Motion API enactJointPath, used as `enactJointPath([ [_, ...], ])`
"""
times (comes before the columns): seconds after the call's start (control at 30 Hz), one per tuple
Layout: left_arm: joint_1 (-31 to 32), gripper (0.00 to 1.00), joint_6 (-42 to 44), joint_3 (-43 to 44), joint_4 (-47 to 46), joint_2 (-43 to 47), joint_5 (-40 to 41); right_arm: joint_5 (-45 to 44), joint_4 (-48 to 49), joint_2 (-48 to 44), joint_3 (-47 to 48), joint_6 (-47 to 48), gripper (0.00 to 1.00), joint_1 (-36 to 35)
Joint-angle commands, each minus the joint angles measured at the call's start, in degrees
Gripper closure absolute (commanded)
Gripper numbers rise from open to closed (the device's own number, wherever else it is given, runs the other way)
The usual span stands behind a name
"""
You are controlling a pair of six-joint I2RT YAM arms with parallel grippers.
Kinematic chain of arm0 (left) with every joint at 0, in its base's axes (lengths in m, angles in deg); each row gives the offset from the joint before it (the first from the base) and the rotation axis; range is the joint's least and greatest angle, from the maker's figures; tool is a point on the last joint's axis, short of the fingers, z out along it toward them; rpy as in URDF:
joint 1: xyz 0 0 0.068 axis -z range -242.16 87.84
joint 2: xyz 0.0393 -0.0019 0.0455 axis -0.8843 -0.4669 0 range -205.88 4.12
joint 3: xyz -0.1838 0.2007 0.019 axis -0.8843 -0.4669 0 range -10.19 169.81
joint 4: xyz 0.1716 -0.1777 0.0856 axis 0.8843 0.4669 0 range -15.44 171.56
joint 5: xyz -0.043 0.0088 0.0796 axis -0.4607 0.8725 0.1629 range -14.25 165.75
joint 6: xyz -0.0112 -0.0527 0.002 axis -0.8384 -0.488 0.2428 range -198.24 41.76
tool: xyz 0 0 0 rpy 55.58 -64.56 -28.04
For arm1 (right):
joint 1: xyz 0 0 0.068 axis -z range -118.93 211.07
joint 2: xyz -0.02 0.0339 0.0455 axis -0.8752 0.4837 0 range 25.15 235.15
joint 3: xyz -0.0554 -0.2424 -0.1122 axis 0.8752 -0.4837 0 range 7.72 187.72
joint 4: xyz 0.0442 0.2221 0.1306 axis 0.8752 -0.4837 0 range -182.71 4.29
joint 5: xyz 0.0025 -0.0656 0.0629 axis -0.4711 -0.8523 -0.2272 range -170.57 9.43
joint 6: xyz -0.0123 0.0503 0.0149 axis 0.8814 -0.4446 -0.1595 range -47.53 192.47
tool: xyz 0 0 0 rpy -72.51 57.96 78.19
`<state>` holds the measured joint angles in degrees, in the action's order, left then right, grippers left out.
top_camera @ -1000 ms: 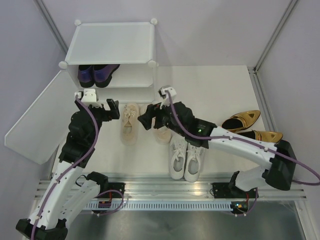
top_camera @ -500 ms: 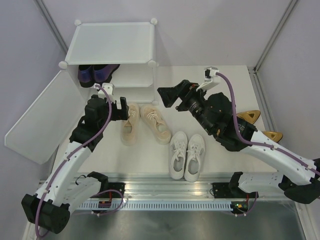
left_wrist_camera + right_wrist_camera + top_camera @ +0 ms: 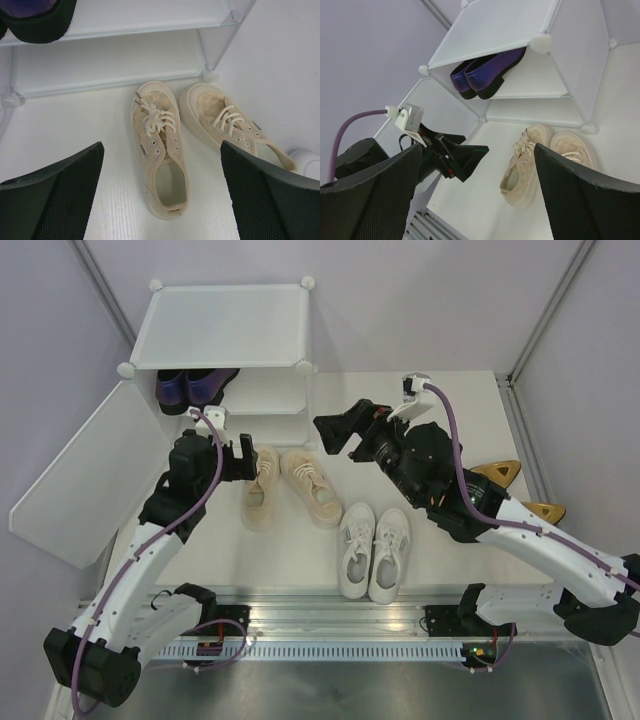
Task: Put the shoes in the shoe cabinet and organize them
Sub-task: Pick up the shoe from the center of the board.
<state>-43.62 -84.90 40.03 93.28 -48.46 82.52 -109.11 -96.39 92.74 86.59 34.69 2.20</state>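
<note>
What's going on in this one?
Two arms are putting shoes into a cabinet. The purple loafers sit on its shelf; the beige sneakers, white sneakers and gold heels lie on the table. The left gripper hovers open over the beige sneakers. The right gripper is open and empty, raised near the cabinet.

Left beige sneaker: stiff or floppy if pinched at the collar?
The beige sneaker probably flexes: its upper looks like thin lacy fabric around an open collar, so it is likely light too. Its flat sole should slide upright, though the loose laces may snag.
</note>
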Motion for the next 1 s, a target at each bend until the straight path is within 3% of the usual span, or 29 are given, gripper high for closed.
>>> enactJointPath([
  [0.0,-0.3,0.00,-2.2,1.1,-1.1,-0.2,-1.4,-1.0,-1.1,-0.3,-1.3,0.5,0.04,1.9],
  [0.53,-0.1,0.00,-5.7,1.6,4.9,-8.3,-11.2,13.4,0.0,-12.3,-30.3,2.2,0.02,21.4],
  [0.97,-0.1,0.01,-6.4,-1.3,6.9,-16.1,-11.1,22.9,5.8,-11.5,-37.5,3.4,0.02,29.8],
])
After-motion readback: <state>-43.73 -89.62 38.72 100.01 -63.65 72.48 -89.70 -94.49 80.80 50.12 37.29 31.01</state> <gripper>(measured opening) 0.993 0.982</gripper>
